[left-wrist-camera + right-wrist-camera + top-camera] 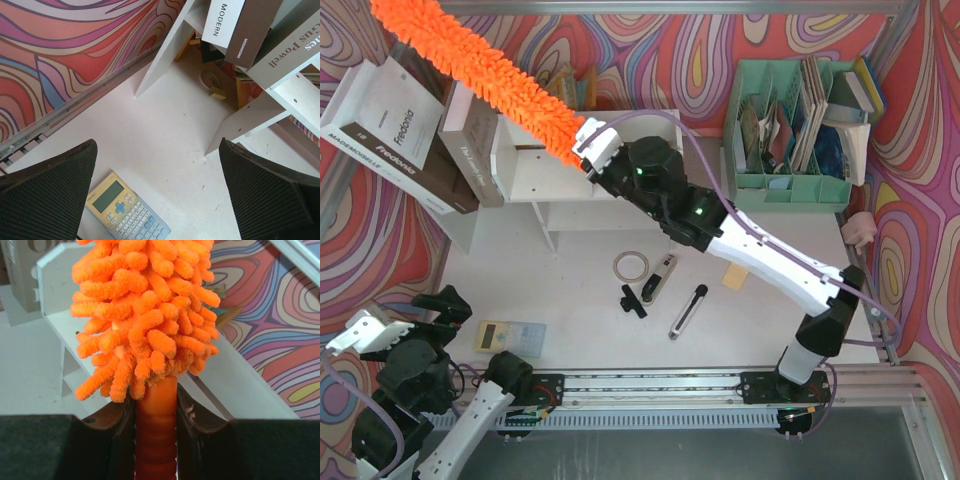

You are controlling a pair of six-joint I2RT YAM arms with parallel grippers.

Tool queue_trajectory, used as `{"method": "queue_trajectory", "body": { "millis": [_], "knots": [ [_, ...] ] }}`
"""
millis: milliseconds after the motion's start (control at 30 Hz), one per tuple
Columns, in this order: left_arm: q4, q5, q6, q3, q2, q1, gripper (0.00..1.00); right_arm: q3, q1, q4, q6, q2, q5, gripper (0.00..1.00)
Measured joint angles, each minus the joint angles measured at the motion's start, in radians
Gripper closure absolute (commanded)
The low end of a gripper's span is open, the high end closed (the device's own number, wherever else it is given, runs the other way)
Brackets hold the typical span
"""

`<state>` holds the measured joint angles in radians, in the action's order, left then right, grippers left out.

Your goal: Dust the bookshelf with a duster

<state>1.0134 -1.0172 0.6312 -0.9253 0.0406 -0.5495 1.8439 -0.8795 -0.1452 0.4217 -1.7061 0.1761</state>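
The white bookshelf (620,160) stands at the back middle, with books leaning on its left end. My right gripper (588,148) is shut on the orange handle (156,430) of the fluffy orange duster (470,70). The duster stretches up and left from the shelf's top front edge over the leaning books to the top left corner. In the right wrist view the duster head (145,310) fills the middle, with the shelf (65,320) behind it. My left gripper (425,320) is open and empty at the near left, above the table; its fingers (50,190) frame a calculator.
A calculator (510,338) lies near the left gripper. A tape ring (631,266), small black-and-silver tools (660,280) and a pen-like tool (687,311) lie mid-table. A mint-green file organizer (790,130) stands at the back right. Large books (390,130) lean left of the shelf.
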Motion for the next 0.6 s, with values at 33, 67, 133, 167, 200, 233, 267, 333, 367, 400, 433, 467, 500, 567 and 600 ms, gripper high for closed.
{"method": "queue_trajectory", "body": {
  "millis": [33,67,133,167,200,233,267,333,367,400,433,467,500,567,600],
  "knots": [
    [0.000,0.000,0.000,0.000,0.000,0.000,0.02,-0.005,-0.005,0.000,0.000,0.017,-0.001,1.00],
    [0.000,0.000,0.000,0.000,0.000,0.000,0.02,-0.010,-0.011,0.001,0.000,0.032,-0.001,1.00],
    [0.000,0.000,0.000,0.000,0.000,0.000,0.02,-0.029,-0.025,0.008,0.000,0.066,-0.001,1.00],
    [0.000,0.000,0.000,0.000,0.000,0.000,0.02,-0.051,-0.032,0.014,0.000,0.088,0.000,1.00],
    [0.000,0.000,0.000,0.000,0.000,0.000,0.02,-0.072,-0.038,0.017,-0.001,0.109,0.000,1.00],
    [0.000,0.000,0.000,0.000,0.000,0.000,0.02,-0.100,-0.045,0.018,-0.001,0.134,-0.001,1.00],
    [0.000,0.000,0.000,0.000,0.000,0.000,0.02,-0.126,-0.051,0.012,-0.002,0.160,-0.001,1.00],
    [0.000,0.000,0.000,0.000,0.000,0.000,0.02,-0.179,-0.066,-0.001,-0.003,0.211,0.000,1.00],
    [0.000,0.000,0.000,0.000,0.000,0.000,0.02,-0.205,-0.073,-0.007,-0.004,0.237,0.003,1.00],
    [-0.001,0.000,0.000,0.000,0.000,0.000,0.02,-0.231,-0.081,-0.011,-0.004,0.260,0.008,1.00],
    [-0.002,0.000,-0.001,0.000,0.000,0.000,0.02,-0.259,-0.092,-0.017,-0.004,0.286,0.014,1.00],
    [-0.002,0.000,-0.001,0.000,0.000,0.000,0.02,-0.284,-0.101,-0.027,-0.005,0.311,0.018,1.00],
    [-0.003,0.000,-0.003,0.000,0.000,0.000,0.02,-0.307,-0.110,-0.037,-0.006,0.335,0.021,1.00],
    [-0.005,0.000,-0.004,0.000,0.002,0.000,0.02,-0.352,-0.123,-0.054,-0.013,0.378,0.025,1.00],
    [-0.006,0.000,-0.004,0.000,0.002,0.000,0.02,-0.377,-0.124,-0.058,-0.020,0.398,0.026,1.00]
  ]
}}
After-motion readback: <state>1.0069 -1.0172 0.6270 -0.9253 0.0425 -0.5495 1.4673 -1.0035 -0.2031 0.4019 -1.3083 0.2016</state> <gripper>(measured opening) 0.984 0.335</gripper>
